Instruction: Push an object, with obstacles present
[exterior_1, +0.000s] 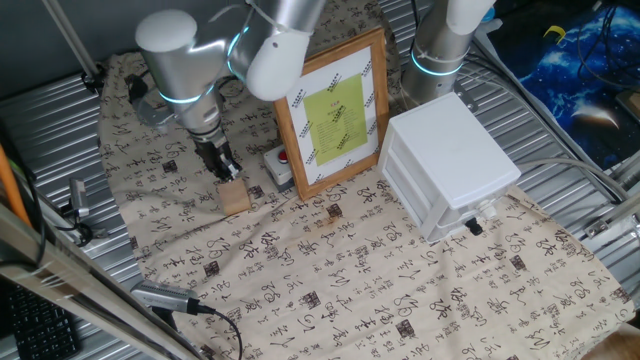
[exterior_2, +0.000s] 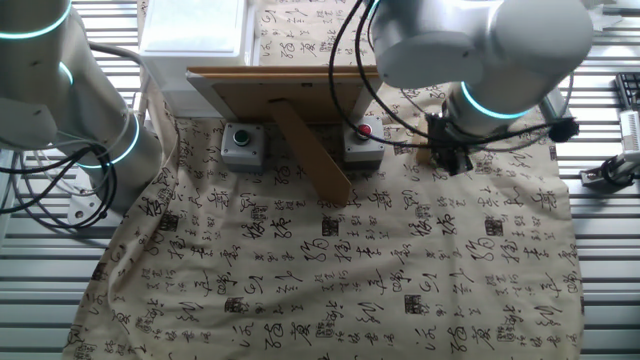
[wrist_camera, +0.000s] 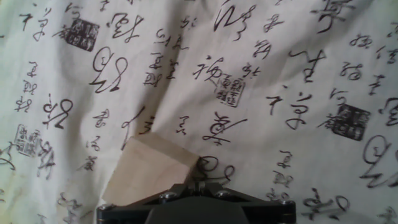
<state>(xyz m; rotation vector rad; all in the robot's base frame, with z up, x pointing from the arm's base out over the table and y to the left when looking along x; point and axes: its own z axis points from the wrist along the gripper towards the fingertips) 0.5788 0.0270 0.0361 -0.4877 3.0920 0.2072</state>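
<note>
The small pale tan wooden block (exterior_1: 235, 197) sits on the calligraphy-printed cloth, toward the left side of the one fixed view, its plain faces turned slightly askew. To its right, just beside it, lies the small grey box with a red button (exterior_1: 279, 165). In front of that box the wooden-framed picture (exterior_1: 334, 112) stands tilted back, showing a white mat and yellow-green sheet. Farther right rests the large white drawer unit (exterior_1: 450, 165).
</note>
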